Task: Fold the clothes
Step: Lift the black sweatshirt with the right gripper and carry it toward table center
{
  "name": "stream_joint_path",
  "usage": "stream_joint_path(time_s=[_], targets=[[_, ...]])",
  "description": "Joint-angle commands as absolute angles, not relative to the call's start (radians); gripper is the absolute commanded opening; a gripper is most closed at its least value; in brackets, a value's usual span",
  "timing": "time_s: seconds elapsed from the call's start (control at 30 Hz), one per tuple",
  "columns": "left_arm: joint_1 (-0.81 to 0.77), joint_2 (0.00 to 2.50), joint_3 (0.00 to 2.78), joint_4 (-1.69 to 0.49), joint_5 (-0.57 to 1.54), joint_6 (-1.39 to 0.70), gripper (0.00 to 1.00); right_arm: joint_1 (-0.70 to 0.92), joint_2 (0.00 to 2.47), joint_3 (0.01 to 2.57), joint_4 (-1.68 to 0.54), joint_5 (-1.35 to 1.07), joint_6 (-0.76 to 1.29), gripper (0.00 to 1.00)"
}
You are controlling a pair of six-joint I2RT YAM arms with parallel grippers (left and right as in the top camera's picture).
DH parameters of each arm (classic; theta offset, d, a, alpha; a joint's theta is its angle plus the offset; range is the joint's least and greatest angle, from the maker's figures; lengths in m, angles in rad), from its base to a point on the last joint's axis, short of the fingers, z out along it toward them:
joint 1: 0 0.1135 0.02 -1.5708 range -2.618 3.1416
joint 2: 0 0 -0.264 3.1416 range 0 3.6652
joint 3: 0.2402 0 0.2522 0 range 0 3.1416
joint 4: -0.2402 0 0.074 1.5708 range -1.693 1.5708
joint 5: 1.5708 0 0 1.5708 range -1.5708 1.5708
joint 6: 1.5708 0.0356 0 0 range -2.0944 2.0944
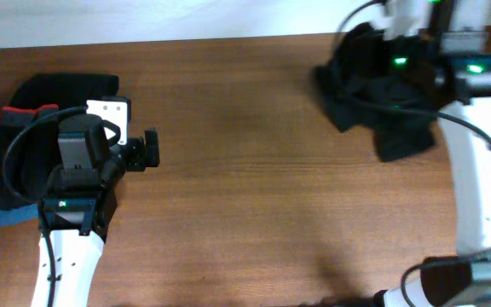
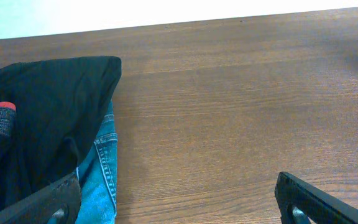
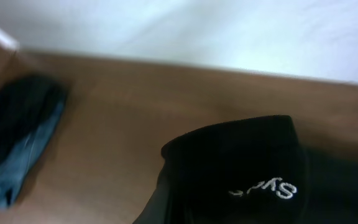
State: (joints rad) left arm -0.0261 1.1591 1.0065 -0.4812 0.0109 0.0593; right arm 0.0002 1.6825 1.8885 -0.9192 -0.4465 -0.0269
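Left hand (image 2: 179,202) stood wide open, empty, above tabletop (image 2: 229,93) beside stacked clothes (image 2: 42,112). Right hand (image 1: 396,47) hung over black garment (image 3: 241,162), upper right; it was shut, holding the garment.

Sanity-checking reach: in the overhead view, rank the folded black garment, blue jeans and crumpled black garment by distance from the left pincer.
1. folded black garment, top left, just beyond the left pincer.
2. blue jeans, lower left, beside the left arm.
3. crumpled black garment, far right, under the right arm.
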Motion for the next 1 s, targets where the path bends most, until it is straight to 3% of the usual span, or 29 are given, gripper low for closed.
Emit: stream_joint_path(time_s=[0.0,0.43,0.73,0.97], targets=[[-0.03,1.172,1.026,-0.476,0.022,0.049,0.99,0.086,1.758,1.885,-0.949,-0.429,-0.079,0.04],[-0.03,1.176,1.026,-0.437,0.022,0.049,0.99,0.118,1.76,1.928,-0.95,-0.471,-0.147,0.04],[-0.03,1.176,1.026,-0.348,0.031,0.049,0.99,0.118,1.666,2.199,-0.936,-0.561,-0.113,0.04],[-0.04,1.184,1.026,-0.258,0.307,0.048,0.99,0.118,1.655,2.31,-0.871,-0.493,0.025,0.04]])
